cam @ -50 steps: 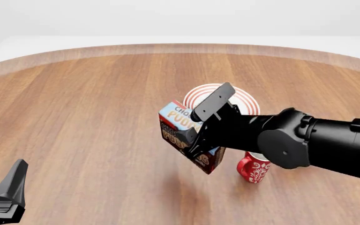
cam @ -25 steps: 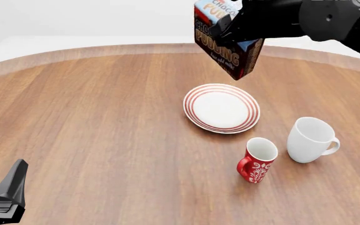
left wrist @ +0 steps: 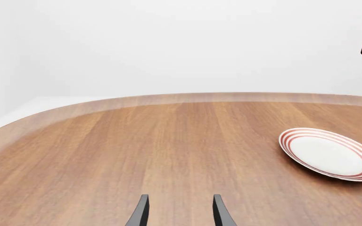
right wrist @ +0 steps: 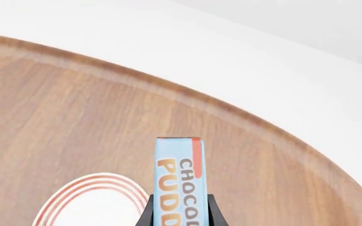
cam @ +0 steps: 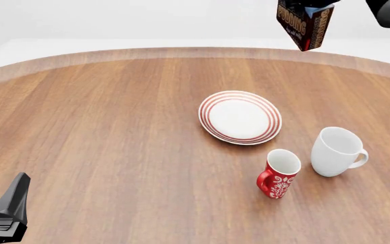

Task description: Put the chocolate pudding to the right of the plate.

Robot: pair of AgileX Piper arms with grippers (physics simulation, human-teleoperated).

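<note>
since a moment ago we've carried the chocolate pudding (cam: 304,23) rightward, right gripper (right wrist: 178,207) clamping it; placing beside the plate (cam: 239,117) remains.

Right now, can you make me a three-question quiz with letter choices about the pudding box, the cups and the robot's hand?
1. Where is the chocolate pudding?
A. Lying on the plate
B. Held up in the air, above the table
C. Standing beside the red mug

2. How many mugs are on the table?
A. One
B. Two
C. Four

3. What are the left gripper's fingers doing?
A. Squeezing a mug
B. Holding the plate
C. Standing apart with nothing between them

Answers:
1. B: the front view shows the carton high up near the far edge of the table, and the right wrist view shows the right gripper's fingers on both its sides.
2. B: a red mug and a white mug stand near the plate.
3. C: the left wrist view shows bare wood between the two fingers.
</note>
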